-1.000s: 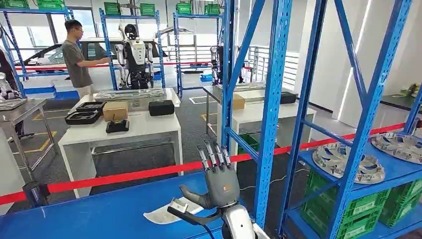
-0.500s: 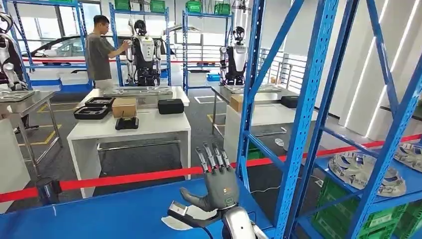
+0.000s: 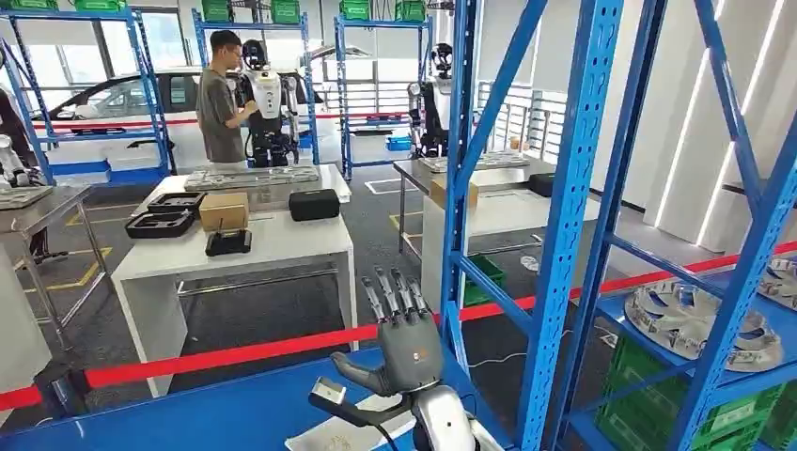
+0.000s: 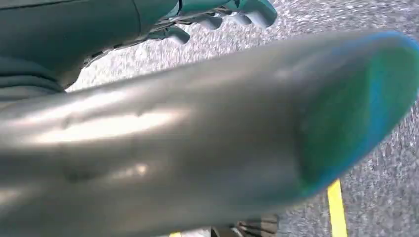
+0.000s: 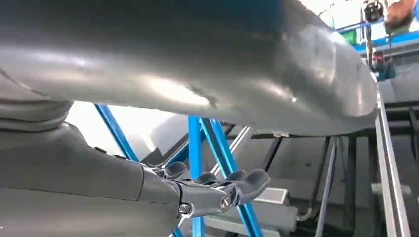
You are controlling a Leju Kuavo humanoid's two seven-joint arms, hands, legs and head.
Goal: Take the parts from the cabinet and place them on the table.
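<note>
- I can read no words, numbers or brand names anywhere in these views.
- The back of my right hand (image 3: 411,349) carries a small orange mark, too small to make out as letters.
- The cardboard box (image 3: 224,210) on the white table (image 3: 282,246) shows no print I can read.

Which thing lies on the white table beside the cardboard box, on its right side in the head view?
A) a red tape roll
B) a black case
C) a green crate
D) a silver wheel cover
B: on the white table a black case lies just right of the cardboard box.
</note>
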